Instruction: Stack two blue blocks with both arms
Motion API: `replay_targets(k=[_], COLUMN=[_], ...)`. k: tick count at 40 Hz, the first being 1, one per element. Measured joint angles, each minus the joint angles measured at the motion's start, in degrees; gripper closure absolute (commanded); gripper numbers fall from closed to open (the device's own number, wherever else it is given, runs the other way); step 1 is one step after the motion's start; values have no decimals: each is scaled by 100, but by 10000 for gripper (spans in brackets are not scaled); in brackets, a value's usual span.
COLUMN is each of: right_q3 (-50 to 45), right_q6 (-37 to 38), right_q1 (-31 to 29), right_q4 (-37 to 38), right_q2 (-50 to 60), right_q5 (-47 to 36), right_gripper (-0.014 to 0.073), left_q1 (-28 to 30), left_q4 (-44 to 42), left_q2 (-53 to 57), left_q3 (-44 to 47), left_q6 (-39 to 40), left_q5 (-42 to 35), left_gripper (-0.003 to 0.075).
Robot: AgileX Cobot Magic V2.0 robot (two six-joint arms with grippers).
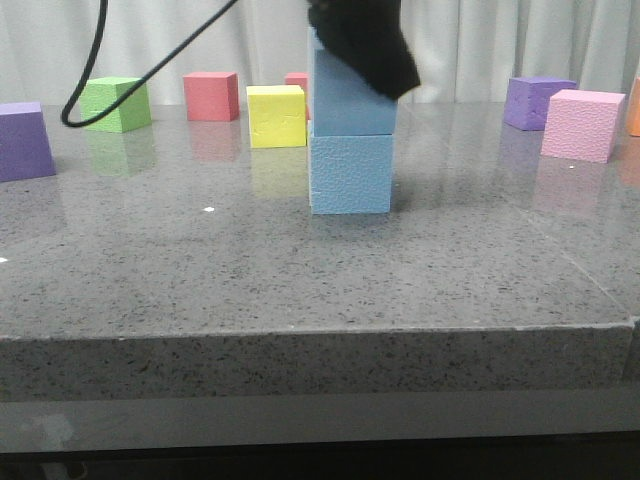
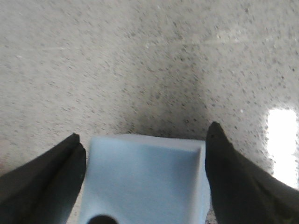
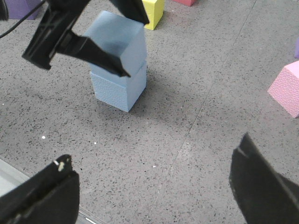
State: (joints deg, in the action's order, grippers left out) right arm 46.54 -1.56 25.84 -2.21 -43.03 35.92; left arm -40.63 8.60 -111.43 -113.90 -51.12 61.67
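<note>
The two blue blocks stand stacked mid-table. The smoother upper block [image 1: 345,105] rests squarely on the pebbled lower block [image 1: 350,172]. My left gripper [image 1: 380,70] hangs over the stack, a dark blur. In the left wrist view its fingers [image 2: 51,182] flank the upper block [image 2: 145,182], with a thin gap showing on one side. The right wrist view shows the stack from afar, upper block [image 3: 112,28] on lower block [image 3: 114,91], with the left gripper [image 3: 138,48] straddling the top one. My right gripper [image 3: 154,154] is open and empty, well back from the stack.
Other cubes ring the table's far side: purple [image 1: 22,140], green [image 1: 115,103], red [image 1: 211,95], yellow [image 1: 276,115], purple [image 1: 538,102] and pink [image 1: 582,124]. A thin black cable [image 1: 90,60] loops down at the left. The table's front edge [image 1: 320,335] is near.
</note>
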Motion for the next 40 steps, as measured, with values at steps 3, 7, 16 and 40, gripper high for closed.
replay_targets(k=[3, 7, 16, 40], right_q3=[0, 0, 0, 0], right_q6=[0, 0, 0, 0], right_q1=[0, 0, 0, 0], right_q4=[0, 0, 0, 0], right_q2=[0, 0, 0, 0], right_q5=[0, 0, 0, 0], right_gripper=[-62, -62, -62, -62], left_q1=[0, 0, 53, 603], left_q4=[0, 0, 0, -369], left_q2=[0, 0, 152, 3372], left_q3=[-203, -416, -730, 2741], left_q6=[60, 162, 1601, 4119], left_q5=[55, 276, 351, -459], left_gripper=[201, 204, 204, 206])
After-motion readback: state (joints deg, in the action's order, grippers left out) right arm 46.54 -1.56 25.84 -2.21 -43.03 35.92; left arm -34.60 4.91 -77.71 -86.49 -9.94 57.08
